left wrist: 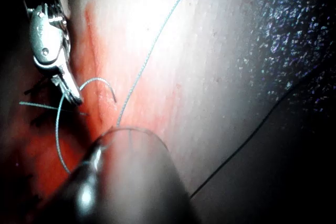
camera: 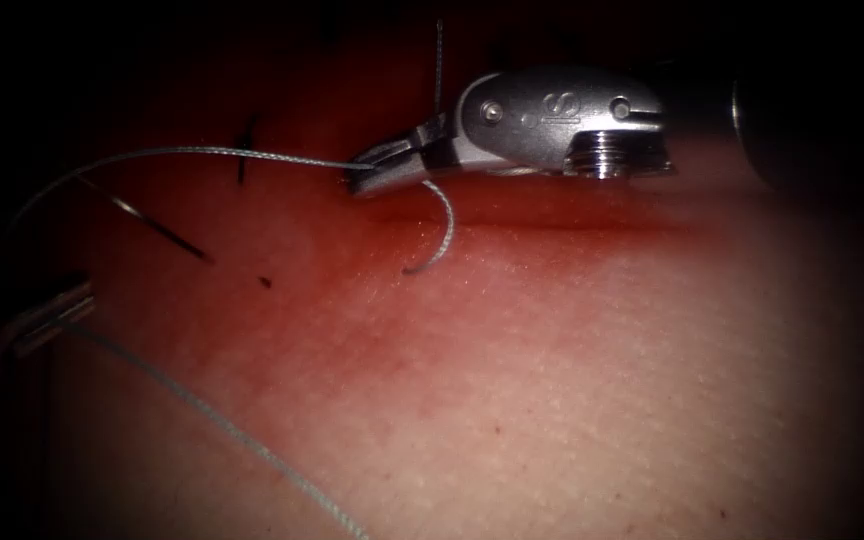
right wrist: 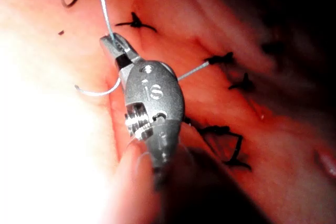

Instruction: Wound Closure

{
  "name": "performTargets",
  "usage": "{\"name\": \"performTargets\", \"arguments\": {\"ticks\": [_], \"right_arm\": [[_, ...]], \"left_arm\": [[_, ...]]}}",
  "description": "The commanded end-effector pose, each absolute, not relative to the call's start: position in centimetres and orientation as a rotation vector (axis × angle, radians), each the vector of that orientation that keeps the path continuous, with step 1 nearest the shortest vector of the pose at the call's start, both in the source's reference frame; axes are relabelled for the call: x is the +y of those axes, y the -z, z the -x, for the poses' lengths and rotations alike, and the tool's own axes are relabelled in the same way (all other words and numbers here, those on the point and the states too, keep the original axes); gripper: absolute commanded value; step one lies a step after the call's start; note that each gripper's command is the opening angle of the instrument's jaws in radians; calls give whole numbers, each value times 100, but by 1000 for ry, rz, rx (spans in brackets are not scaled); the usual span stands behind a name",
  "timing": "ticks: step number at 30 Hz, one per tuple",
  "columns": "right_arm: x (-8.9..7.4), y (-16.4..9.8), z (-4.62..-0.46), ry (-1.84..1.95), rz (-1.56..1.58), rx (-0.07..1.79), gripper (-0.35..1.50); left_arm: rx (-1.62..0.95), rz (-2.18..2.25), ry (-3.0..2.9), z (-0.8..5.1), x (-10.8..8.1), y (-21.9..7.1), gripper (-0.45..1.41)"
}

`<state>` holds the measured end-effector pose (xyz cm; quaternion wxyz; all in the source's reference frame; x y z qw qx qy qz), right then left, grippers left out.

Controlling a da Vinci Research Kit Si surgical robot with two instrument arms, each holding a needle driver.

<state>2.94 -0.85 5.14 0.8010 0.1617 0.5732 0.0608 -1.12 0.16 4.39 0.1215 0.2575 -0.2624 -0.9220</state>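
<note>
Two tools are mine at this moment, and only one has a grip that I can read. My right tool (camera: 377,175) has its jaws closed on the grey thread (camera: 202,152), pinched near the very tips. I judge this is so that the strand is kept up off the wet tissue (camera: 572,380) and stays under control. From the jaws the long strand arcs away toward 9 o'clock, and a short stretch curls down toward 5 o'clock and goes into the skin there. My left tool (camera: 27,330) waits low, at about 8 o'clock from the right one. A second stretch of thread runs from beside it toward 5 o'clock, and whether it grips this thread I cannot tell. The curved needle (camera: 157,228) is held by nobody. It lies on the tissue between my two tools, left of a dark stitch (camera: 247,148), and seems to rest on the surface. The cut itself I cannot trace there.
</note>
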Motion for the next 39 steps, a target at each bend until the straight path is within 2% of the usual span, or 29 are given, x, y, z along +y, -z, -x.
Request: {"name": "performTargets", "arguments": {"ticks": [1,4,5,9,14,18,21,22,23,24,25,39], "right_arm": [[-84,-514,-299,-141,-353,1238,88],[-80,-511,-295,-183,-328,1256,124],[-78,-510,-294,-192,-323,1258,130],[-67,-507,-285,-242,-306,1278,138],[-46,-502,-265,-309,-288,1325,135],[-27,-511,-247,-386,-274,1385,121],[-23,-524,-248,-399,-252,1388,93],[-23,-532,-252,-393,-249,1389,74],[-24,-538,-257,-388,-254,1393,41],[-26,-545,-261,-390,-270,1400,-5],[-28,-551,-266,-393,-276,1403,-35],[-50,-596,-348,-411,-356,1443,-35]], "left_arm": [[-763,-746,2687,121,19,-448,-45],[-748,-730,2683,126,18,-458,-45],[-744,-725,2682,128,18,-460,-45],[-736,-707,2679,132,18,-463,-45],[-716,-740,2642,138,17,-460,-45],[-697,-768,2614,145,19,-461,-45],[-683,-781,2586,149,22,-462,-45],[-676,-786,2576,150,22,-462,-45],[-670,-791,2560,153,24,-462,-45],[-667,-796,2552,155,25,-463,-45],[-668,-799,2545,157,25,-463,-45],[-625,-992,2522,174,49,-460,-45]]}}
